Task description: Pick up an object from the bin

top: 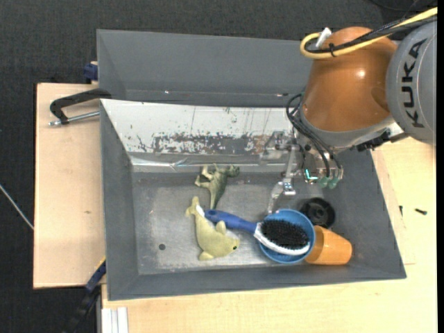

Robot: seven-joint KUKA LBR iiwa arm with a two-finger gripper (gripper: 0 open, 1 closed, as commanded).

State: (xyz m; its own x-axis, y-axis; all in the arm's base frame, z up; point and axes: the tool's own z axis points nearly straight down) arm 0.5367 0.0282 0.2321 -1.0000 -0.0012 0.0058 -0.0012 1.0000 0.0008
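Entry: pincer, its opening not to be told and nothing seen gripped, is hung low at the right of the bin, just behind the brush lying across the blue round bowl that is wedged against an orange cup, presumably as nearest candidate.

my arm comes in from the right side of the view and bends downward, with the orange cover on my wrist facing the camera. cables run across the top of this cover. my gripper hangs under it, pointing down.
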